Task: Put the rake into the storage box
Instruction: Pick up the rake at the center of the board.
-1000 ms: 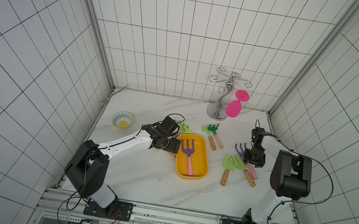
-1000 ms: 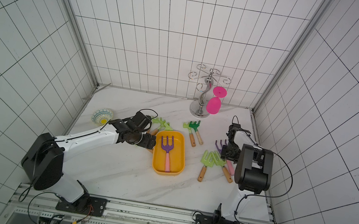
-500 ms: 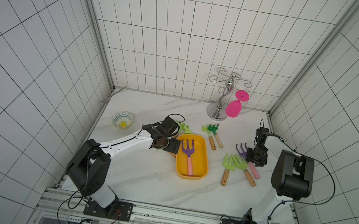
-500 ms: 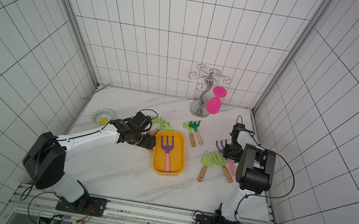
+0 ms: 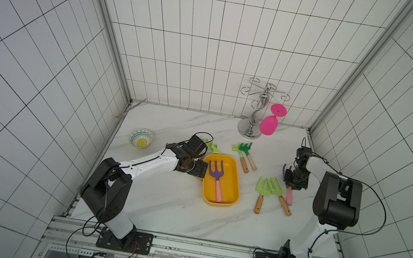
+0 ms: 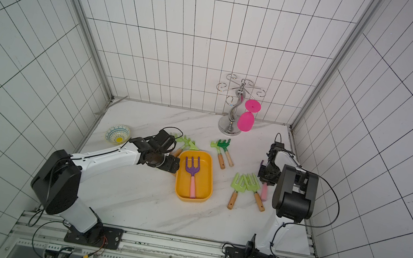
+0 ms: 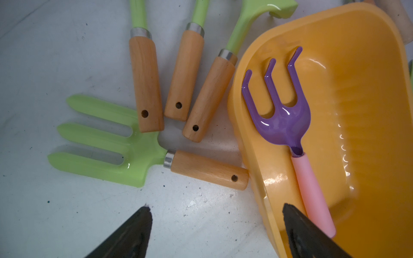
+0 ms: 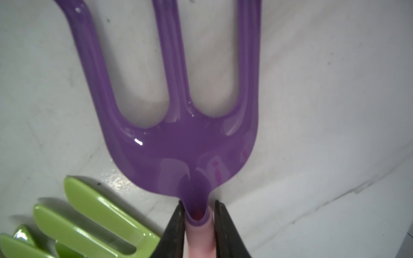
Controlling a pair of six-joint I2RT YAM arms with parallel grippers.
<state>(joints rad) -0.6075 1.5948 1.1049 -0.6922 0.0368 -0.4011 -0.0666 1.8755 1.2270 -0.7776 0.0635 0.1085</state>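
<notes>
The yellow-orange storage box (image 5: 218, 205) (image 6: 191, 200) (image 7: 357, 89) lies mid-table with a purple rake (image 5: 216, 172) (image 6: 192, 168) (image 7: 281, 120) on a pink handle inside it. A second purple rake (image 5: 288, 199) (image 6: 264, 192) (image 8: 185, 143) lies on the table at the right. My right gripper (image 5: 293, 178) (image 6: 267, 175) (image 8: 197, 203) is shut on the top of its pink handle, just below the head. My left gripper (image 5: 197, 168) (image 6: 171, 165) (image 7: 215, 206) is open at the box's left wall, one finger over the rim, holding nothing.
Two green forks (image 5: 270, 187) (image 8: 78, 223) lie just left of the held rake. Two green rakes (image 5: 243, 150) lie behind the box and several wooden-handled green tools (image 7: 145, 78) beside its left side. A patterned bowl (image 5: 140, 138) and a chrome stand (image 5: 254, 115) with a pink glass stand further back.
The right gripper's jaws have closed onto the pink handle of the rake on the table. The left arm has stayed in place.
</notes>
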